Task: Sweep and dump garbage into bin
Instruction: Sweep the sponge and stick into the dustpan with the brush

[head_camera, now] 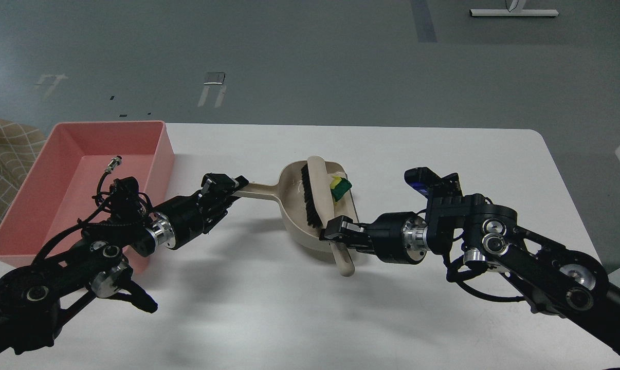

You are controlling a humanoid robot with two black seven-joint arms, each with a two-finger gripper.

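Observation:
The beige dustpan (pixel 294 205) lies on the white table at centre. My left gripper (pixel 226 189) is shut on its long handle. My right gripper (pixel 336 232) is shut on the handle of the beige brush (pixel 317 195), whose black bristles now stand inside the pan. The yellow sponge piece (pixel 340 187) with its green backing sits in the pan, right of the brush. The pale wedge strip is hidden. The pink bin (pixel 58 154) stands at the table's left, behind my left arm.
The white table (pixel 443 154) has a rounded far right corner. A checked cloth (pixel 1 149) lies beyond the bin at the left edge. My right arm's elbow (pixel 546 267) stretches over the table's right front.

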